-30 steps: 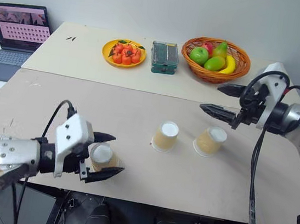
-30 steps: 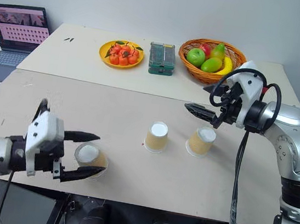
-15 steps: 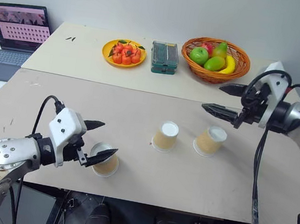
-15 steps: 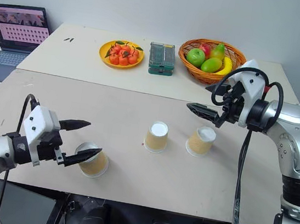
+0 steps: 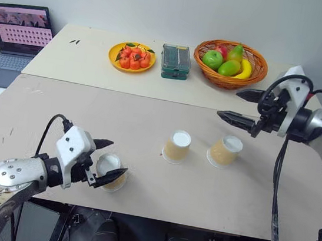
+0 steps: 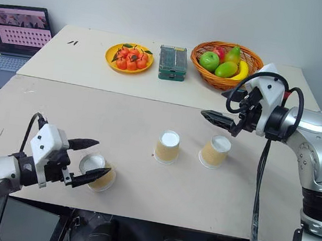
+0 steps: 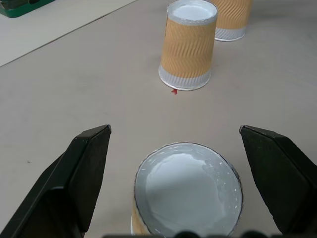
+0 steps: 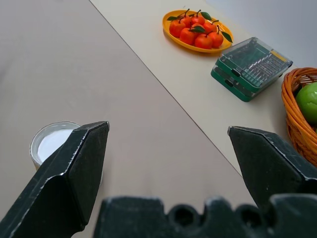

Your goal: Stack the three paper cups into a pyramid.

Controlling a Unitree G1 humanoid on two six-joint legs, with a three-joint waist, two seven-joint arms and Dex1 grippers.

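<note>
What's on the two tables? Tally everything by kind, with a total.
Paper cups: 3
Yellow plate of small red-orange fruit: 1
Green case: 1
Wicker fruit basket: 1
Total: 6

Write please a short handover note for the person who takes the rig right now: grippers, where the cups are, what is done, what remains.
Left gripper: open, fingers on both sides of the near cup, not closed on it.
Right gripper: open, empty, above the table behind the right cup.
Middle cup and right cup stand upside down side by side with a gap between.
Done: nothing stacked yet.
Left: probably close the gap, then place the near cup on top.
</note>
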